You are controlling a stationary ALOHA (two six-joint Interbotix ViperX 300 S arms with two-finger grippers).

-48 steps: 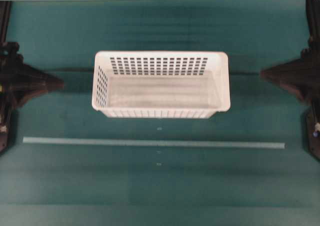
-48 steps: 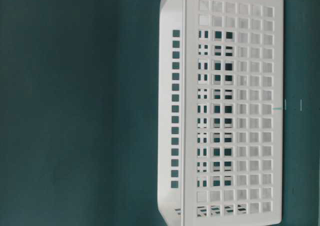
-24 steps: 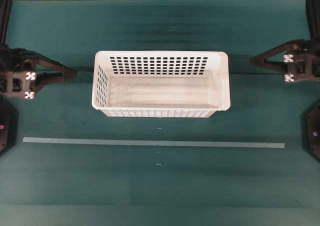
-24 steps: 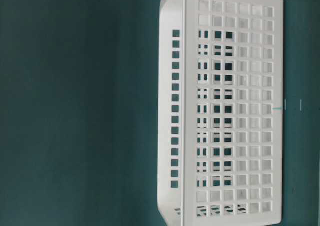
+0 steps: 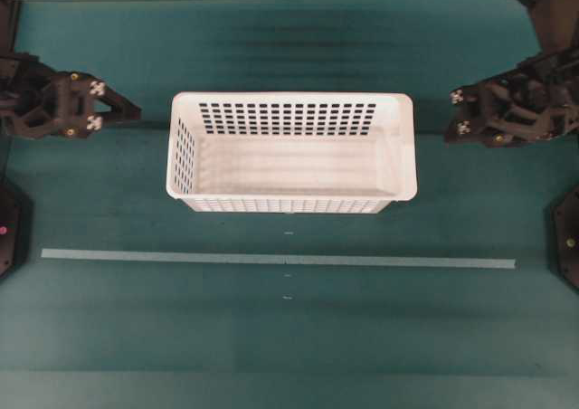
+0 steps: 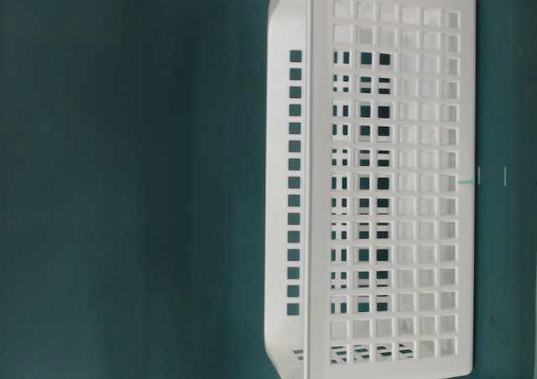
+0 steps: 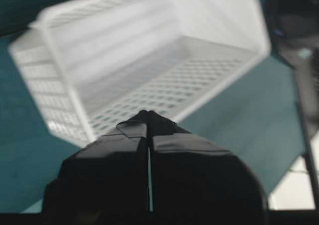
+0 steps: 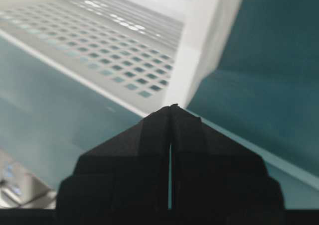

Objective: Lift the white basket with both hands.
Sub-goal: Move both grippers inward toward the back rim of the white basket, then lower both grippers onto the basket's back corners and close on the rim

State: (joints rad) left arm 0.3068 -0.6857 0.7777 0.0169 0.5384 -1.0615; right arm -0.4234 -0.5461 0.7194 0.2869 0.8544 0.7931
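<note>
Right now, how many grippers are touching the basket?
0. The left gripper sits off the white basket's left end, the right gripper off its right end, both shut.

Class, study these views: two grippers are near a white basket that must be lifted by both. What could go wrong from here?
1. Both the left gripper and right gripper are shut and clear of the basket; unless they open, they may only push the rim.
2. They sit at unequal heights in the overhead view, so uneven contact could twist or tilt the basket.
3. The basket is empty and probably light, so a one-sided nudge might slide it on the table.
</note>
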